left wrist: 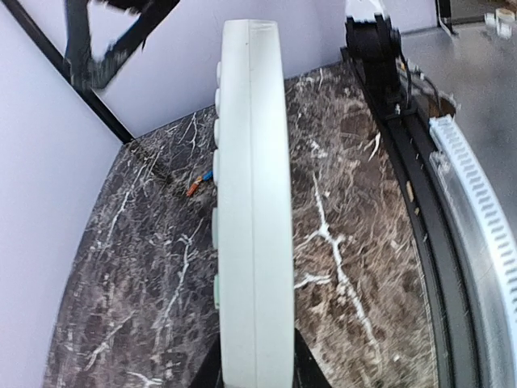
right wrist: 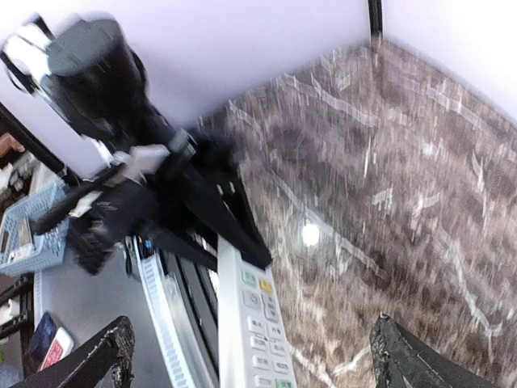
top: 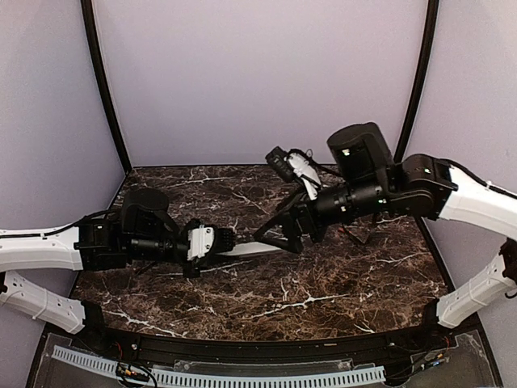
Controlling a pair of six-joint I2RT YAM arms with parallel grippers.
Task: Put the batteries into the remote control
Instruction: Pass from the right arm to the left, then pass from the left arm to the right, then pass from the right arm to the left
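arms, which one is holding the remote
The left arm: its jaws clamp one end of the remote. On the right arm the jaws stand wide open, not touching it.

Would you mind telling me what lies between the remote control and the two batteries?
Nothing but bare marble table shows between the remote control and the batteries, seen in the left wrist view.

white remote control, orange-red and blue batteries (dark white-veined marble table).
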